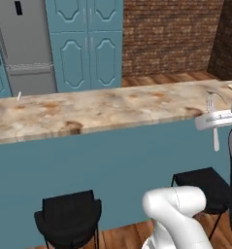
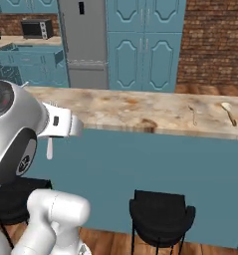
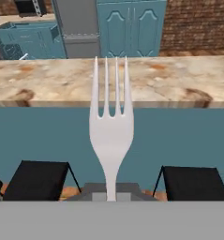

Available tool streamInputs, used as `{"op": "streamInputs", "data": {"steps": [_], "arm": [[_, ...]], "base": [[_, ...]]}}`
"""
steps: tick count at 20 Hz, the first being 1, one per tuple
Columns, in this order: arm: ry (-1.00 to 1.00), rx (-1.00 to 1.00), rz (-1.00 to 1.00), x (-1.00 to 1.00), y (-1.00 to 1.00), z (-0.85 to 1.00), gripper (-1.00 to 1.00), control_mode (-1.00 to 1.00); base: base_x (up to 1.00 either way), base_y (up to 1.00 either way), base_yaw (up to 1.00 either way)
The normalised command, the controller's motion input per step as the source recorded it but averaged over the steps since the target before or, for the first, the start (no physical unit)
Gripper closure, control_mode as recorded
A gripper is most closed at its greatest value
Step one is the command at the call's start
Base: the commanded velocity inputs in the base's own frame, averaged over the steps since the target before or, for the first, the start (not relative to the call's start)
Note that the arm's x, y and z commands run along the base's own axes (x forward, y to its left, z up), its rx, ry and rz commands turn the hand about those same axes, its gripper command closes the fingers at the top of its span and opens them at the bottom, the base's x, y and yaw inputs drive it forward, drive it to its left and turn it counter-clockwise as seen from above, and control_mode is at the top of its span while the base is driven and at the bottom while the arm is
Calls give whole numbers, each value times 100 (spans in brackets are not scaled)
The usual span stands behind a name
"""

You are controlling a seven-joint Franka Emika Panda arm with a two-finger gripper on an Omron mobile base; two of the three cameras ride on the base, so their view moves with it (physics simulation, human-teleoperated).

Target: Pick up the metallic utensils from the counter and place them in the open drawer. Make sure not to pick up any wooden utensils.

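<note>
One white fork (image 3: 111, 126) is clamped between my fingers, pinched low on its handle, tines pointing straight up ahead of me toward the counter (image 3: 52, 86). My gripper (image 3: 111, 196) is squeezed nearly shut on that thin shaft. From the left base view the fork (image 1: 213, 124) stands upright in front of the counter's teal face, off the slab, handle end hanging below my hand. From the right base view only the handle tip (image 2: 50, 148) pokes out beneath my wrist.

The fork looks stiff, light and slick. With so narrow a shaft in a two-point pinch, I judge it could pivot or slide if I swing fast, since the heavier tine end sits well above the grip. A hold nearer the neck would balance better, but this one should serve if I move gently.

On the counter to the right lie a thin pale utensil (image 2: 192, 114) and a wooden spoon (image 2: 229, 112), near each other but apart. The spoon I must leave. Whether the thin one is metal I cannot tell. A small pale sliver (image 1: 19, 96) lies far left on the slab. Two black stools (image 3: 36, 180) stand below the counter.
</note>
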Motion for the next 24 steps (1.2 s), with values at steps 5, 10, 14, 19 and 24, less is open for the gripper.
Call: {"op": "streamInputs", "data": {"steps": [5, 10, 14, 19, 24], "arm": [[0, 0, 0, 0, 0, 0, 100, 100], [0, 0, 0, 0, 0, 0, 100, 100], [0, 0, 0, 0, 0, 0, 100, 100], [0, 0, 0, 0, 0, 0, 100, 100], [0, 0, 0, 0, 0, 0, 100, 100]], "base": [[-100, -19, 0], [-69, -81, 5], [-16, -100, 8], [-1, -100, 8], [0, -100, 7]]}}
